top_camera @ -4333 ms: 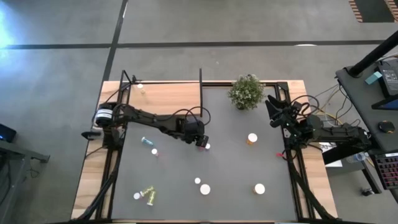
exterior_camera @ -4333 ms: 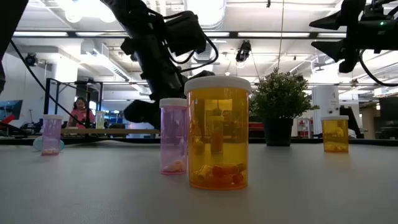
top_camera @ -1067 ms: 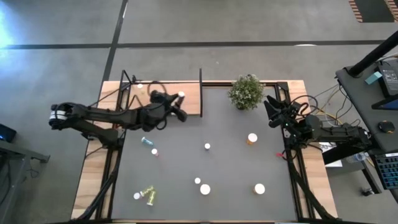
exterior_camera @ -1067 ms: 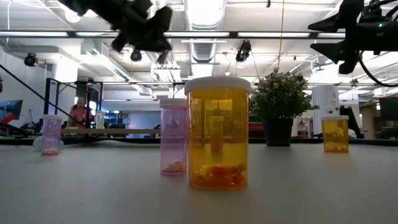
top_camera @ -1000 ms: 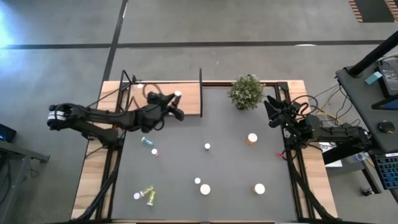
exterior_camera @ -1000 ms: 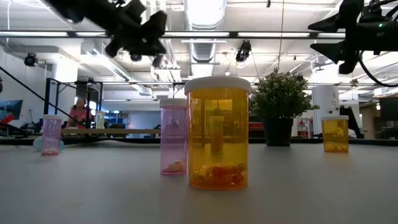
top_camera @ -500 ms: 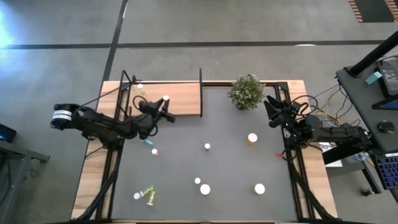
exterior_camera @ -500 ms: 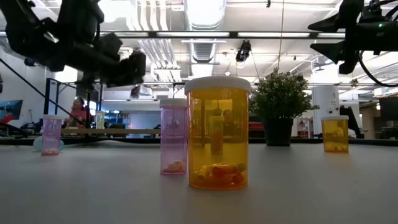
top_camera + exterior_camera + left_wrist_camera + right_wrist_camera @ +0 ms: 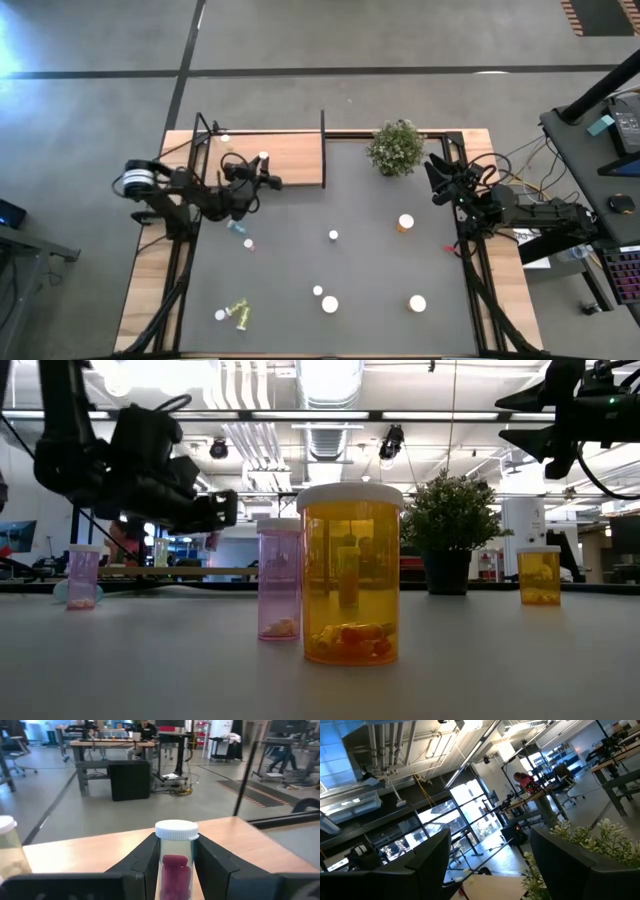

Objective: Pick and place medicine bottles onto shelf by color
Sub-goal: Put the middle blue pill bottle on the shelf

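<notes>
**Operator:** Pink-bodied bottle (image 9: pixel 176 862) with a white cap sits upright between my left tool's (image 9: pixel 176 870) fingers, pinched at the body so the cap stays free. It hangs over the light-wood shelf (image 9: pixel 295 158), toward its front edge.

**Partner:** Why there?

**Operator:** I judge I'm lining it up for a colour spot. Another white-capped bottle (image 9: pixel 224 139) stands at the shelf's far left corner, well apart, so this one likely gets its own place.

**Partner:** And the rest?

**Operator:** More bottles wait on the dark surface (image 9: pixel 380 250), an orange one (image 9: pixel 405 222) among them, near the potted plant (image 9: pixel 396 147). My right tool (image 9: pixel 436 168) is parked at the right edge, fingers spread wide, empty.
</notes>
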Controlling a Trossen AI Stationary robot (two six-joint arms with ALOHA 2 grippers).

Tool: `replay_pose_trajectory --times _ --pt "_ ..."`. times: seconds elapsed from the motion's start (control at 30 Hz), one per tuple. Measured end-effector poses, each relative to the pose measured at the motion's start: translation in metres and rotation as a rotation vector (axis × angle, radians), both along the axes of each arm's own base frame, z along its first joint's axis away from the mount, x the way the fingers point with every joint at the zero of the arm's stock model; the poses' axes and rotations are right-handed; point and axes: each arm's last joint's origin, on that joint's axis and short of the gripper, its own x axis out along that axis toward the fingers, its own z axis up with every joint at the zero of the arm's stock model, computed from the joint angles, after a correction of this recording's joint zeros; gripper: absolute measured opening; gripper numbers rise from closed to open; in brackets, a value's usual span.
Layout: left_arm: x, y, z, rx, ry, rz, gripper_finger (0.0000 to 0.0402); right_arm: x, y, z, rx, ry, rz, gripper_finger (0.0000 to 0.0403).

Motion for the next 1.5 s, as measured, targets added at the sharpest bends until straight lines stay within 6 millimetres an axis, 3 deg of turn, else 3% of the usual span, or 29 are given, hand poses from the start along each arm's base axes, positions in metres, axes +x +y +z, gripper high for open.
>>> replay_pose_trajectory --times 0.5,1.2,1.5 --pt "0.004 0.016 -0.029 0.019 -0.01 0.09 0.0091 0.0 0.0 0.0 0.0 0.0 0.0 0.026" --pt "-0.009 0.039 -0.029 0.026 -0.004 0.243 0.0091 0.0 0.0 0.0 0.0 0.0 0.0 0.026" --pt "-0.01 0.04 -0.029 0.024 -0.004 0.248 0.0091 0.0 0.0 0.0 0.0 0.0 0.0 0.026"
